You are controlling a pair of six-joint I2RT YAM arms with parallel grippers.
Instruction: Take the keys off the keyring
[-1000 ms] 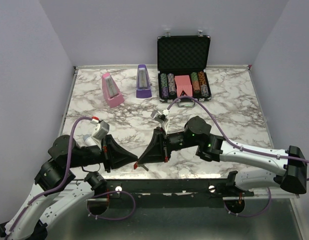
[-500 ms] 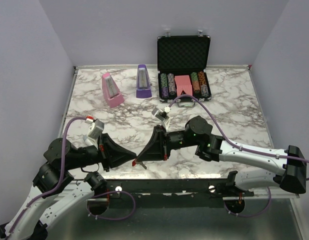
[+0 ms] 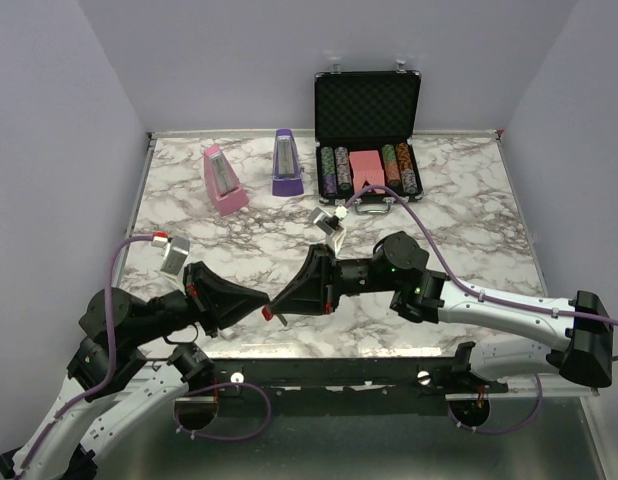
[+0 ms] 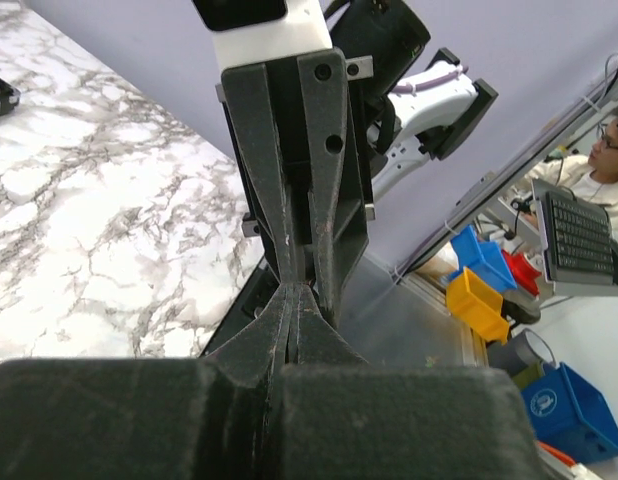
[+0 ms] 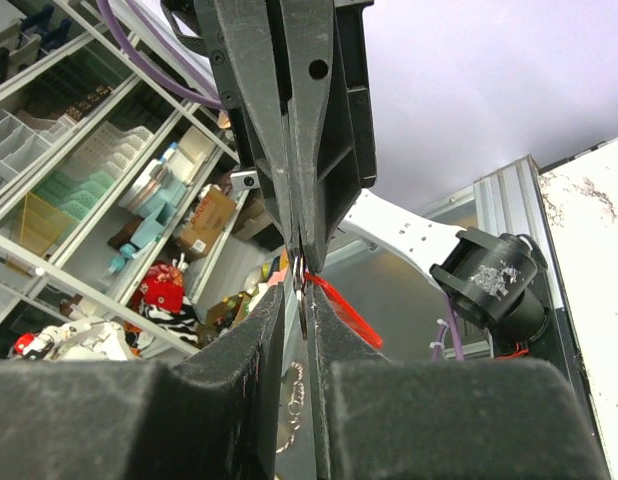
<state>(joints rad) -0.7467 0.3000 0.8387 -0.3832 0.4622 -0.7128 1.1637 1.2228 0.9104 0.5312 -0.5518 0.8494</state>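
My two grippers meet tip to tip above the table's near edge. The left gripper is shut, and the red keyring tag sticks out at its tips. In the right wrist view the tag runs out from the left gripper's tips. The right gripper is slightly open around the keyring's thin metal ring. A thin chain hangs below it. A small silvery piece hangs under the right gripper; I cannot tell if it is a key. In the left wrist view my left gripper presses against the right one.
An open black case with poker chips and a pink card block stands at the back. A pink metronome and a purple metronome stand at the back left. The table's front edge lies just under the grippers.
The left arm has drawn back to the left and its wrist has swung outward. The joined gripper tips have shifted slightly away from the table's front edge. The left gripper stays shut; the right has opened slightly.
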